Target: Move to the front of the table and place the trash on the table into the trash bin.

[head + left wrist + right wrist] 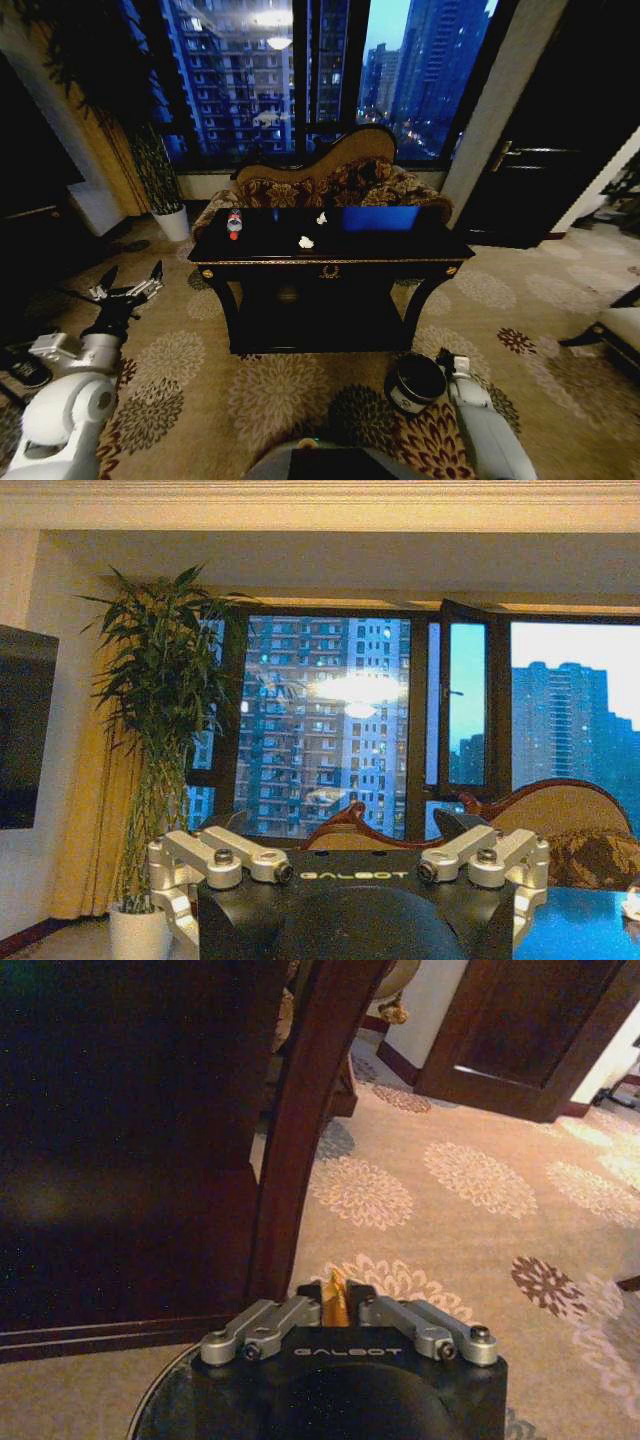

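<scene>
The long black table (330, 262) with gold trim stands straight ahead, a blue reflection of the window on its top. On it are a small bottle with a red label (234, 222) at the left and two white paper wads (306, 242) (321, 218) near the middle. The black trash bin (414, 383) stands on the carpet at the table's right front leg. My right gripper (447, 361) hangs low right beside the bin's rim (160, 1390), shut, facing the table leg (290, 1160). My left gripper (130, 285) is raised left of the table, open and holding nothing, its fingers (170, 890) spread wide.
A patterned sofa (330, 180) sits behind the table against the window. A potted plant (160, 175) stands at the back left and a dark door (545, 160) at the right. A chair edge (615, 330) is at the far right. Flowered carpet lies open in front.
</scene>
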